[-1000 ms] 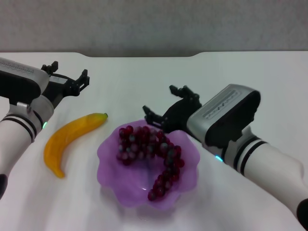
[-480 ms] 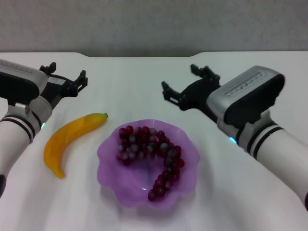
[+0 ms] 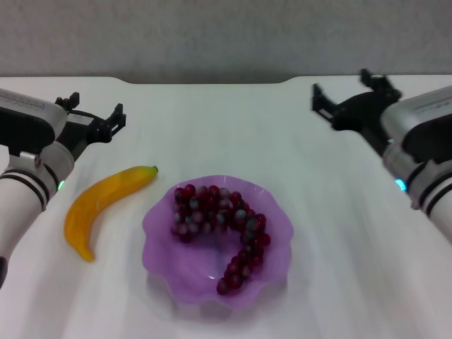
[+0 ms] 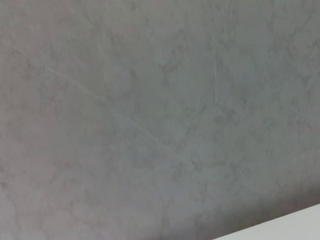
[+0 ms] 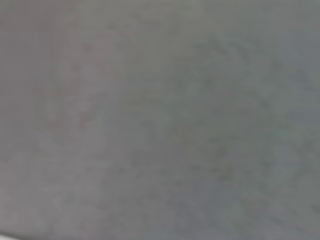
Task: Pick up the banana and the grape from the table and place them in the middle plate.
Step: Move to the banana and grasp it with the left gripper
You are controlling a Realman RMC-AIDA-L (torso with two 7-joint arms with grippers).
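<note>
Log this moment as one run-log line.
grape: in middle plate | banana: on table | left gripper: jaws open, empty | right gripper: jaws open, empty

A plain grey wall [image 3: 226,35] rises behind the work surface.

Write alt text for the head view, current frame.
A purple scalloped plate at the centre of a white table holds a bunch of dark red grapes; a yellow banana lies on the table just to its left. The left gripper hovers open beyond the banana, and the right gripper hangs open at far right.
</note>
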